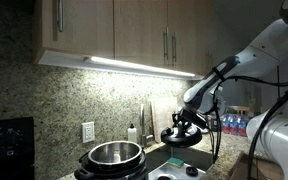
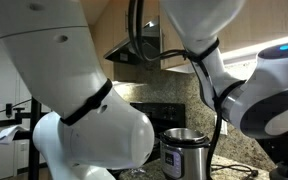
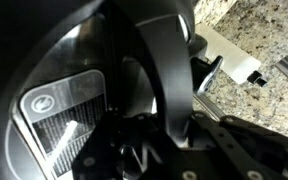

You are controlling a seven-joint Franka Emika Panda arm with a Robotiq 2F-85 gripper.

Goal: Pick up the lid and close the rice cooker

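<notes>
Holding the lid point(image 1: 184, 136) by its knob, my tool point(image 1: 183, 122) is clamped tight on it right of centre in an exterior view, and the black disc hangs in the air, roughly level. The rice cooker point(image 1: 112, 157) sits at lower centre of that frame, left of the lid and lower, well apart from it. It is open, with its shiny steel pot showing.

That same view gives me the pale cabinets point(image 1: 104, 25), the lit strip under them, the speckled stone wall with a white outlet point(image 1: 88, 131), and a row of blue-labelled bottles point(image 1: 234, 125) near the right edge. Their labels are too small to read.

In an exterior view the arm's big white links point(image 2: 74, 100) fill most of the frame and I cannot make out the lid. I do see the rice cooker point(image 2: 184, 152) at lower right, steel-sided with a dark front panel; any lettering there is too small to read.

Only the wrist view shows the grip up close. The dark knob point(image 3: 169, 70) stands upright at centre frame, and speckled worktop point(image 3: 254, 20) shows at upper right.
</notes>
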